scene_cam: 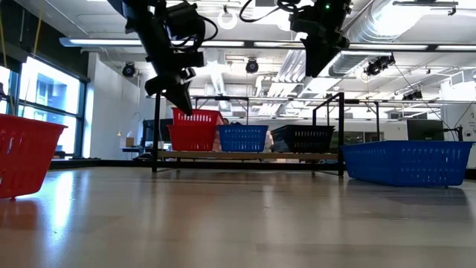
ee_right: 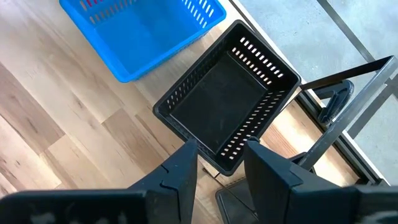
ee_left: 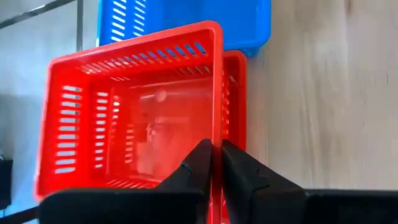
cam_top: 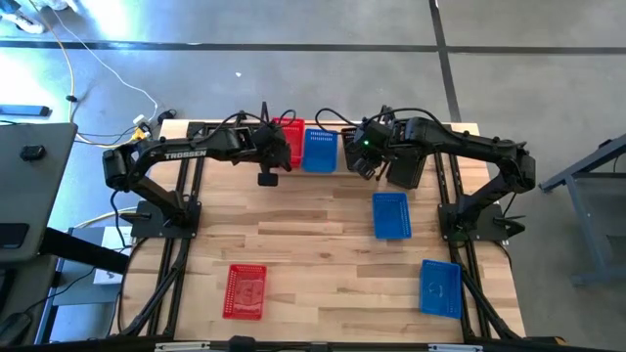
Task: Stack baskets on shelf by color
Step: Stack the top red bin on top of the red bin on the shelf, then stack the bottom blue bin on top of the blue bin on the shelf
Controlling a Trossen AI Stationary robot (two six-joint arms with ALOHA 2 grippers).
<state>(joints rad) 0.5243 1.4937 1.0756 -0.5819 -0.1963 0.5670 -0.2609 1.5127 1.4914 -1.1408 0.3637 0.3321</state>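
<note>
A: Left wrist view first: the left gripper (ee_left: 214,163) has its fingers nearly together with the thin wall of the upper red basket (ee_left: 134,106) between them. That basket sits nested, a little askew, in a second red basket (ee_left: 235,81), whose rim peeks out along one side. Whether the pinch is biting or just slackening, I can't tell.

B: And from above?

A: The red stack (cam_top: 290,132) is at the shelf's (scene_cam: 245,155) left end, with a blue basket (cam_top: 320,150) just beside it. The low view shows red, blue and black side by side on the board.

B: The right arm?

A: The right gripper (ee_right: 221,163) hangs over the black basket (ee_right: 227,106), fingers apart, straddling its near rim but touching nothing I can see.

B: What's left on the table?

A: A loose red basket (cam_top: 245,291) near the front left, and two blue ones, one mid-right (cam_top: 391,215), one front right (cam_top: 440,288).

B: So who takes what?

A: By my judgement, the loose red lies toward the left arm's base, long axis running front to back, so the left arm is nearer. Both blues lie on the right arm's side.
</note>
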